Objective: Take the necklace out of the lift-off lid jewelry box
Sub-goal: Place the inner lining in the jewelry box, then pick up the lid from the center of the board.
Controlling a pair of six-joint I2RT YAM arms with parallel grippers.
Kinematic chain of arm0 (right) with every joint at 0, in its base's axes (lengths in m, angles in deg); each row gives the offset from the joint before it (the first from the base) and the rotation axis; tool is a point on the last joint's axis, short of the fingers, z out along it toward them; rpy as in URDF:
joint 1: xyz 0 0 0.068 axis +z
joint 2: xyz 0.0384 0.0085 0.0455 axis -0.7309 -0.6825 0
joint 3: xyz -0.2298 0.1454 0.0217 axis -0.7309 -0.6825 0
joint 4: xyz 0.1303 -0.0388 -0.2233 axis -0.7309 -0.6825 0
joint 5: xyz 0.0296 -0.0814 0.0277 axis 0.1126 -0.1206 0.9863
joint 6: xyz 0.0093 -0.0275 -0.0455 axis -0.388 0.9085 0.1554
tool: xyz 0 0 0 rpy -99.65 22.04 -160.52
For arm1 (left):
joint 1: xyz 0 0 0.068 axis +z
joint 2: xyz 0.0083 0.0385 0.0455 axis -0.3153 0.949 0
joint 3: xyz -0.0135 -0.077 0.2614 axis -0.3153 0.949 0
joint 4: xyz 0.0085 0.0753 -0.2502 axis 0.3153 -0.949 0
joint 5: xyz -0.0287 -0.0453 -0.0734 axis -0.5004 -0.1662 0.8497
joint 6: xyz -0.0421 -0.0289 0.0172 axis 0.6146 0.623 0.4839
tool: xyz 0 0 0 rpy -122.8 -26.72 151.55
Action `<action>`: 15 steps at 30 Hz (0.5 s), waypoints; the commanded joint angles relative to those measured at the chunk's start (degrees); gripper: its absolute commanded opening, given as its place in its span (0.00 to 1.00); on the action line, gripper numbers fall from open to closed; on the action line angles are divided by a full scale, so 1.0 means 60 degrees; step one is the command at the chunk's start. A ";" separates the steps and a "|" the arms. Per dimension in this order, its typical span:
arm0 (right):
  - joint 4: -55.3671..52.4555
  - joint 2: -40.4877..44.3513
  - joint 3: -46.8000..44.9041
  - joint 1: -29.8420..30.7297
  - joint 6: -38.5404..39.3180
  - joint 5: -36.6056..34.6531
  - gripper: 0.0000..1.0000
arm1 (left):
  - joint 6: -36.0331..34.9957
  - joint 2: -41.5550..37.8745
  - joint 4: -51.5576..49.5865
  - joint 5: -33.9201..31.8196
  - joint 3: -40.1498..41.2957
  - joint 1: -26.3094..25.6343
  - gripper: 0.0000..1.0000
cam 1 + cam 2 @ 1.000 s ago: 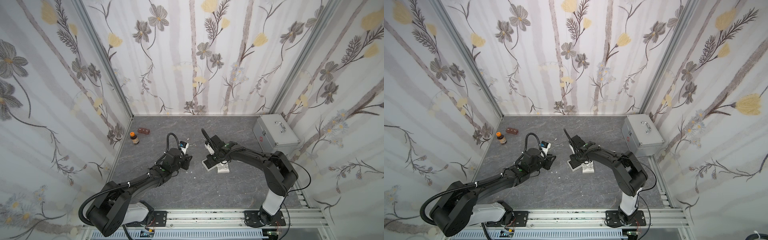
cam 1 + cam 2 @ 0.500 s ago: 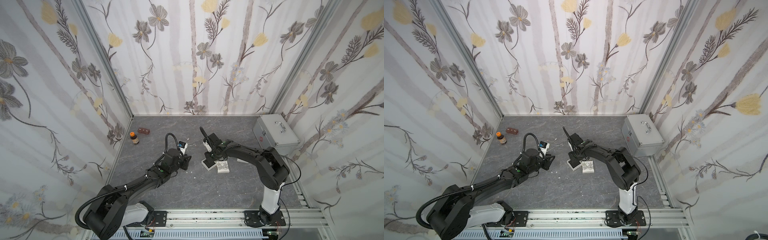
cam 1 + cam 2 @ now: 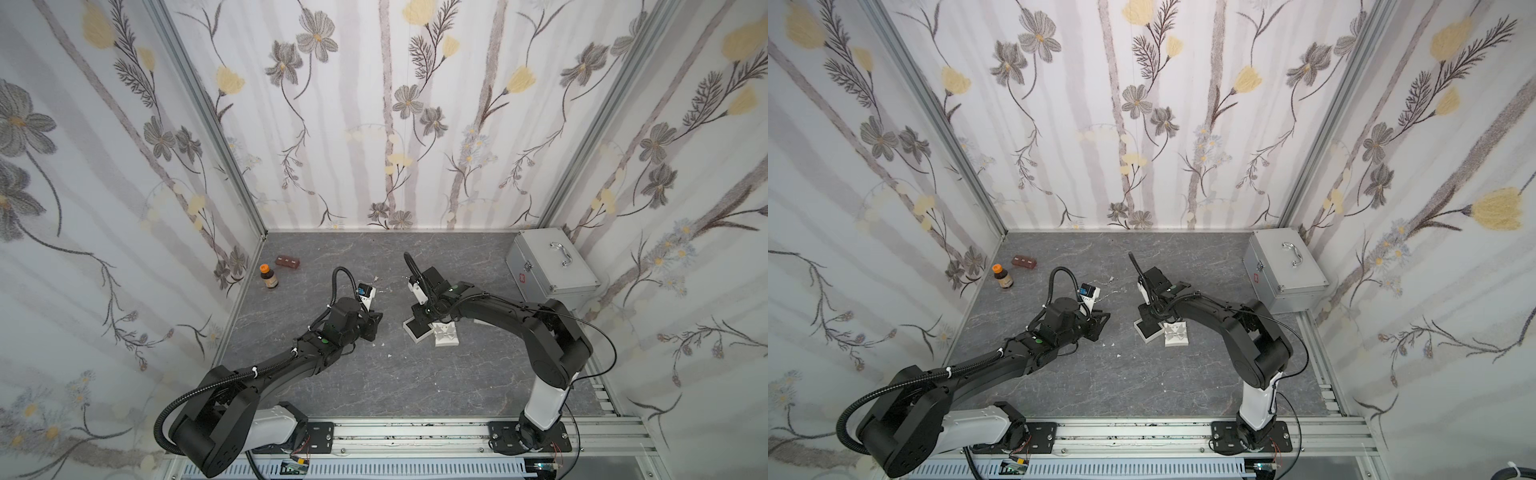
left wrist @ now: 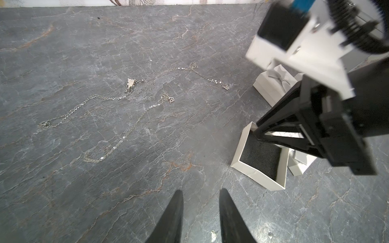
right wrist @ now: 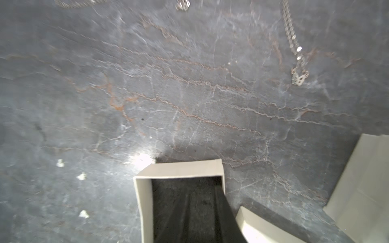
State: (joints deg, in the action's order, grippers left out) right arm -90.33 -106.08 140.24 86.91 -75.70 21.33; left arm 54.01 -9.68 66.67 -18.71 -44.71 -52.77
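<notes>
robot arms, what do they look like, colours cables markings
The left arm and right arm are matte black with white base links and green lights. Black cables loop off both; the left's ribbed one has white ties. Each wrist carries a white camera block, the left's blue-labelled. The left claw has black tapered fingers.

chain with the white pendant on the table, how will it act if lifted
The chain lies in loose curves, so likely floppy and dangling. Its links look thin, so probably light and easy to lose from a pinch.
</notes>
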 commanded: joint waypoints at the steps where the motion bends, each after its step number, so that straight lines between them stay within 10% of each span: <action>1: 0.0657 0.0724 -0.0242 -0.0085 0.0002 0.0250 0.47 | -0.0083 0.0240 0.0400 0.0060 -0.0043 0.0020 0.32; 15: -0.0385 0.2631 -0.2796 -0.0688 -0.1244 -0.1348 0.78 | -0.0260 0.1417 0.0909 0.0678 -0.0583 0.0034 0.35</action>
State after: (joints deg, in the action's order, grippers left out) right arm -92.60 -91.51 125.07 82.65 -80.33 15.05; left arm 52.98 -2.14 69.21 -16.15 -47.14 -52.62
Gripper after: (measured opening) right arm 0.774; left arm 0.346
